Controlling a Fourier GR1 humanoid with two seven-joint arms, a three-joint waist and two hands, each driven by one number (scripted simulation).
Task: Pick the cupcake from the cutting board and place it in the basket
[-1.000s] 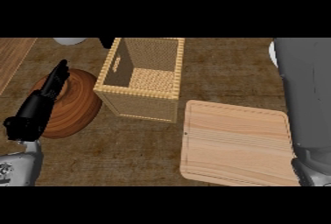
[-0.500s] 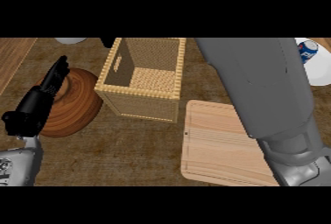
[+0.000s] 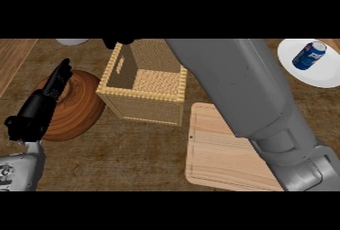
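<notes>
Woven tan basket [image 3: 143, 87] stood open beside our pale wooden cutting board [image 3: 222, 155]; we saw no cupcake.

Our right forearm had swung further across since half a second before, its black hand [image 3: 116, 42] barely showing beyond the basket's far rim, fingers untellable. Our left hand [image 3: 43, 105] rested, fingers straight, over the round brown wooden board [image 3: 76, 112].

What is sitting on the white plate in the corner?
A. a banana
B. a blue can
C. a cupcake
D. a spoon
B: a blue can lies on the white plate at the upper right of the counter, past the robot's right arm; no cupcake shows anywhere.
</notes>
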